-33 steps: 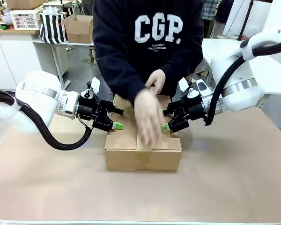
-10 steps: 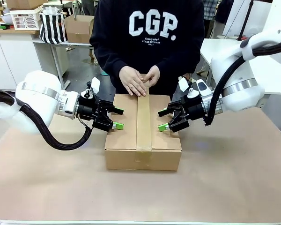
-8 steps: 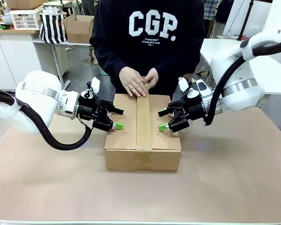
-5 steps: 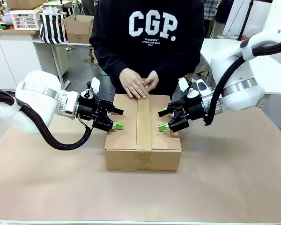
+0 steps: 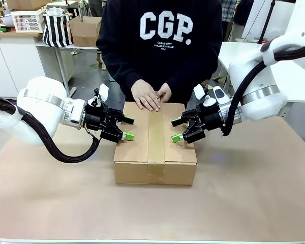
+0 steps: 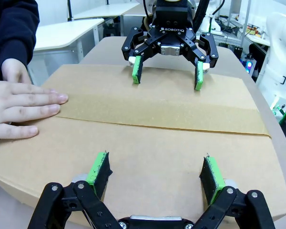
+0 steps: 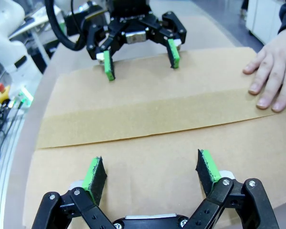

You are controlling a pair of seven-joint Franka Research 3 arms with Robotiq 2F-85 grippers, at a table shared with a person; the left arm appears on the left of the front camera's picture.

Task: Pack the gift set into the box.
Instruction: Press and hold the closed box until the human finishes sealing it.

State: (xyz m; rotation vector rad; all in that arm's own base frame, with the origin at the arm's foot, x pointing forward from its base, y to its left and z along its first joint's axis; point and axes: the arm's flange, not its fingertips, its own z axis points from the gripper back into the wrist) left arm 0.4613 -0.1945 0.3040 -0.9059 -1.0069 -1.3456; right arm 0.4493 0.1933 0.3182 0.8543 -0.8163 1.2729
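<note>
The box (image 5: 134, 152) sits shut at the table's middle, with a strip of brown tape (image 5: 156, 140) along its top seam. One of a person's hands (image 5: 150, 95) lies flat on the tape at the box's far edge, the other curled just behind it. My left gripper (image 5: 128, 128) is open at the left edge of the box top (image 6: 148, 143), its own view showing it (image 6: 156, 167) just over the cardboard. My right gripper (image 5: 176, 129) is open at the right edge, facing it (image 7: 150, 167). Each wrist view shows the other gripper across the box (image 6: 168, 78) (image 7: 140, 63). The gift set is hidden.
Brown paper covers the table (image 5: 244, 193), with free room in front of the box and to both sides. Behind the person stand a smaller open carton (image 5: 85, 30), a striped bag (image 5: 57, 28) and a white basket (image 5: 28, 20) on a far bench.
The person's hand swept up the tape to the far edge; both hands have since shifted slightly and one now lies flat there, the other curled at the edge. Neither gripper has moved.
</note>
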